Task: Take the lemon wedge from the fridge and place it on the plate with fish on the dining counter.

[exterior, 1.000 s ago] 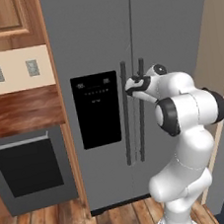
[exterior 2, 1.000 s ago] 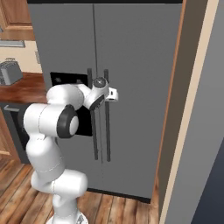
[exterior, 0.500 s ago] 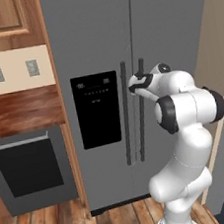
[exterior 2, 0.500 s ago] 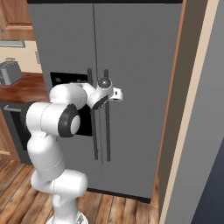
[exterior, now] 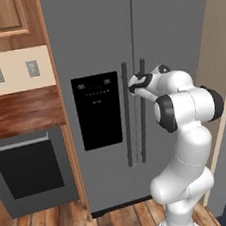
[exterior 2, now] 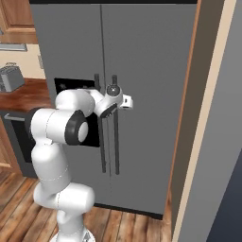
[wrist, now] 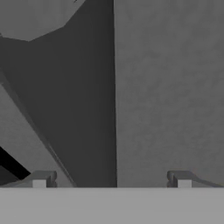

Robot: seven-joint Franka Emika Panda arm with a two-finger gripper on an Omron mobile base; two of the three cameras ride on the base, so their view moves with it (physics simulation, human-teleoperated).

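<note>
Right up front, the white arm bends at its dark elbow and reaches forward, and the gripper (exterior: 133, 86) sits pressed close against the fridge (exterior: 101, 41) at the upper end of the two long dark handles (exterior: 127, 113). From the right base view the gripper (exterior 2: 126, 101) pokes out just past the right-hand handle. In the hand view its fingertips (wrist: 41, 180) stand wide apart, released, with nothing between them but grey door and a dark upright band that may be a handle or its shadow.

Beside the arm, the black dispenser panel (exterior: 98, 109) sits on the left door, just left of the handles. The fridge stands tall, long axis upright, both doors shut, so the lemon wedge cannot be seen. Further left there's a dark oven (exterior: 29, 173) under a reddish wooden counter (exterior: 19, 111), with a grey toaster (exterior 2: 11, 78) on it. A tan wall edge (exterior 2: 198, 118) flanks the fridge on the right.

Compared with a second ago, the hand has edged slightly rightward across the handles; the claw was just as wide then.
</note>
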